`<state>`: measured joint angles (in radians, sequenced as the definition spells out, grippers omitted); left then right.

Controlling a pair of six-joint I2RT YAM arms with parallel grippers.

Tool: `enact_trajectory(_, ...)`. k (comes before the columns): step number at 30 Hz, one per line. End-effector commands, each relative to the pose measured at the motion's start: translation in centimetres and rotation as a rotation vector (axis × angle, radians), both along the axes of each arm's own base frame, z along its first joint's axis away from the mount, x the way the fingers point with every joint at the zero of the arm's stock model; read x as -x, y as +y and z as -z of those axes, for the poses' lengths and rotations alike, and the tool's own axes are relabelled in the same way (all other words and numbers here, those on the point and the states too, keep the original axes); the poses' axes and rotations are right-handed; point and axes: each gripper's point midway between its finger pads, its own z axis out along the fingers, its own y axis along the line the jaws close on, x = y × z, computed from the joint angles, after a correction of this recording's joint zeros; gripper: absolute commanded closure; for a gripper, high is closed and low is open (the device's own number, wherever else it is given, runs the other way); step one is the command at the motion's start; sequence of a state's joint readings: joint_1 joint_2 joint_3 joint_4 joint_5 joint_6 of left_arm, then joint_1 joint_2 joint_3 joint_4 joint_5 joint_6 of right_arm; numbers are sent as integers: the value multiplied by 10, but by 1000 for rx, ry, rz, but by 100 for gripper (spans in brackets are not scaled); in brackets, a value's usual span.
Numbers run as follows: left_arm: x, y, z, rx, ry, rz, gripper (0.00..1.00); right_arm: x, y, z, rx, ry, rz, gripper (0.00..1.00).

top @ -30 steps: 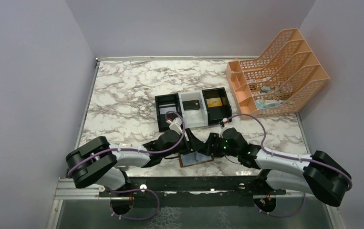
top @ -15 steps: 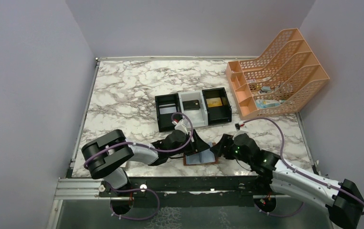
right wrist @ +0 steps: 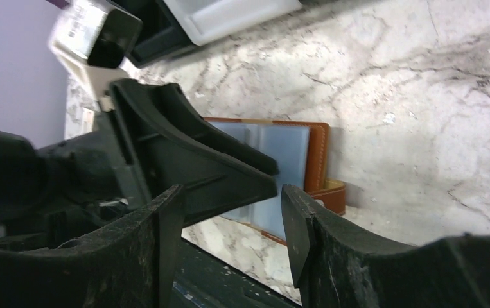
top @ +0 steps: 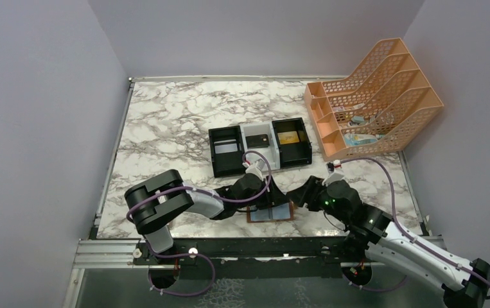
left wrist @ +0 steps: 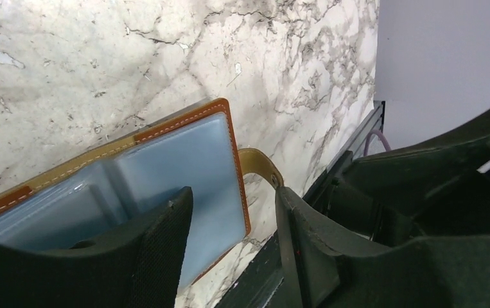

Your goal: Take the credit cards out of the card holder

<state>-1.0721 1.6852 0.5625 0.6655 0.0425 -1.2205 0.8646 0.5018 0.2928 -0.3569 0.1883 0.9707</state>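
Observation:
The card holder (top: 271,212) lies open and flat near the table's front edge, brown rim and pale blue pockets up (left wrist: 184,160) (right wrist: 287,144). Its snap tab (left wrist: 259,165) sticks out on the right. My left gripper (top: 270,199) (left wrist: 232,221) is open low over the holder's near right corner, one finger above a blue pocket and nothing between the jaws. My right gripper (top: 301,194) (right wrist: 229,224) is open just right of the holder, apart from it. No card edge shows in the pockets. A pale credit card (top: 227,147) lies in the tray's left compartment.
A black-and-white three-compartment tray (top: 219,168) stands behind the grippers, with a dark item in the middle and a gold card (top: 287,136) on the right. An orange file rack (top: 370,96) fills the back right corner. The black front rail runs just below the holder.
The card holder went from propped up between the grippers to lying flat and open. The left gripper slid right over it. The right gripper drew back to the right.

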Motion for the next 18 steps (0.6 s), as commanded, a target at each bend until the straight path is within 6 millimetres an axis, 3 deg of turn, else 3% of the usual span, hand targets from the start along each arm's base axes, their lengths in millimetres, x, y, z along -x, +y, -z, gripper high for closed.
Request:
enact_trajectory(1,-1,0,-10,10,-47,10,47,-6,-2,-27,-6,-55,16,44)
enact_trajectory(5,-7,17,-28,9,-132,-30,40,-7,0,-35,4,-70,-2,44)
enact_trajectory(18,-40,118,-27,-355,-220,-253,22,-1,48,-57,-10,-139,-270,44)
